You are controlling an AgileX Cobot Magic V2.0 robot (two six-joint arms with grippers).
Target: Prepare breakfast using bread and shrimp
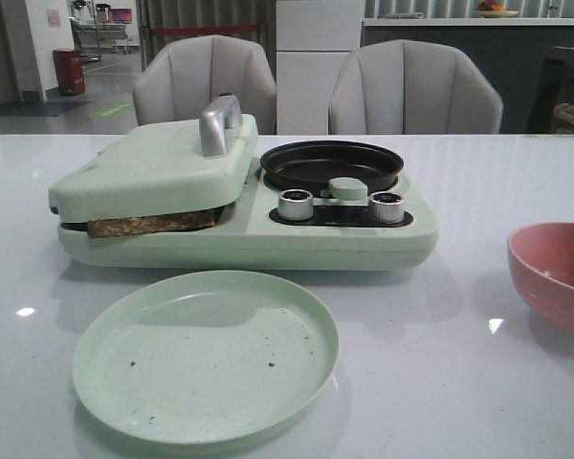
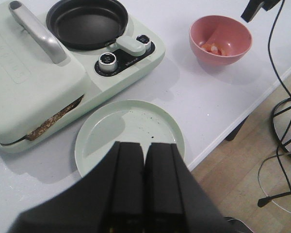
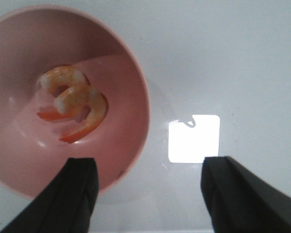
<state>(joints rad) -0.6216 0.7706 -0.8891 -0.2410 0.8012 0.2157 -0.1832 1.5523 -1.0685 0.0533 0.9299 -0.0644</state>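
The bread (image 1: 153, 225) is clamped under the shut lid of the pale green breakfast maker (image 1: 172, 163), with only its dark brown edge sticking out; that edge also shows in the left wrist view (image 2: 53, 121). The shrimp (image 3: 75, 104), pale orange curls with orange-red tails, lies in the pink bowl (image 3: 116, 58); I cannot tell whether it is one or two. My right gripper (image 3: 148, 162) is open above the bowl's rim, one finger over the bowl and one over the table. My left gripper (image 2: 145, 145) is shut and empty above the green plate (image 2: 131, 121).
The maker's black frying pan (image 1: 330, 164) is empty, with two silver knobs (image 1: 295, 204) in front. The green plate (image 1: 206, 354) carries only crumbs. The pink bowl (image 1: 555, 273) stands at the table's right. The table's front edge (image 2: 233, 126) is close in front of the plate.
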